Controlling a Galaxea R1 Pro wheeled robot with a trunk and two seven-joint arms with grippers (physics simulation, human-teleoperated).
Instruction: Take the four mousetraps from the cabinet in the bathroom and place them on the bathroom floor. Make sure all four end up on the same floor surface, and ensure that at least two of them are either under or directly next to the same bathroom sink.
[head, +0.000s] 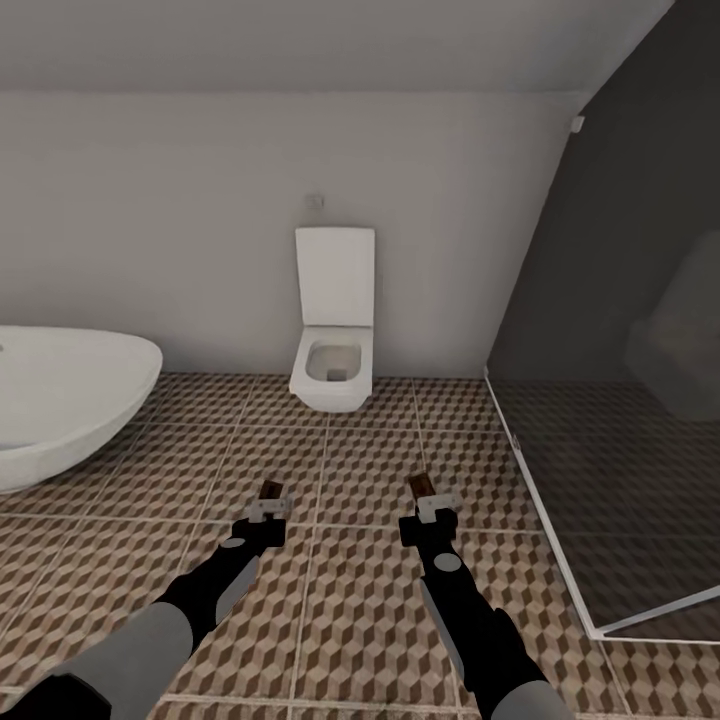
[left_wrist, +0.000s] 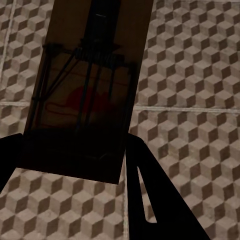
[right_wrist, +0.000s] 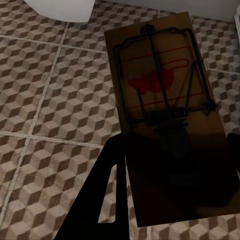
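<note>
Two flat tan wooden mousetraps, one clamped in left gripper (head: 271, 497) (left_wrist: 85, 95), one clamped in right gripper (head: 425, 495) (right_wrist: 165, 115), above cube-patterned brown tile floor (head: 360, 600), before white toilet (head: 333, 340).

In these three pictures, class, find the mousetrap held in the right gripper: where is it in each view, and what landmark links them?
Head view: the mousetrap pokes out of the right gripper, lower centre.
Right wrist view: the same mousetrap spans the picture's centre-right, red mark up.
Left wrist view: not this one; another mousetrap is there.
Shared landmark: the cube-patterned bathroom floor.
</note>
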